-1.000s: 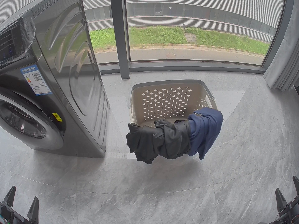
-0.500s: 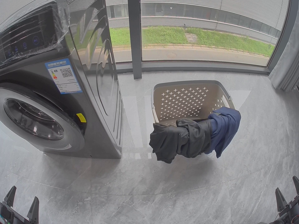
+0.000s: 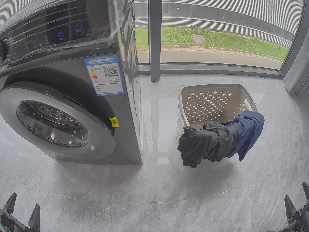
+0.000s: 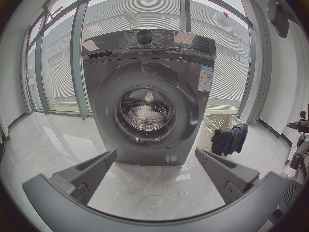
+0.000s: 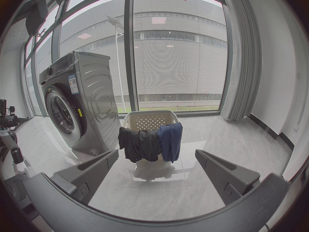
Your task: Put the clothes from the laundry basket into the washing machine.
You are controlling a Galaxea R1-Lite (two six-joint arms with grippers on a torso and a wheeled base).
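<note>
Glossy grey marble floor (image 3: 154, 190) runs up to tall windows. At ten o'clock stands the dark grey front-loading washing machine (image 3: 127, 136), its round glass door (image 3: 53, 123) apparently shut. At one o'clock sits the beige perforated plastic laundry basket (image 3: 209, 103), with a black garment (image 3: 206, 142) and a navy garment (image 3: 249, 129) draped over its near rim. The left pincer (image 3: 22, 208) and right pincer (image 3: 297, 198) gape empty at seven and five. Best to open the door first, then pinch the bunched cloth at the rim.
</note>
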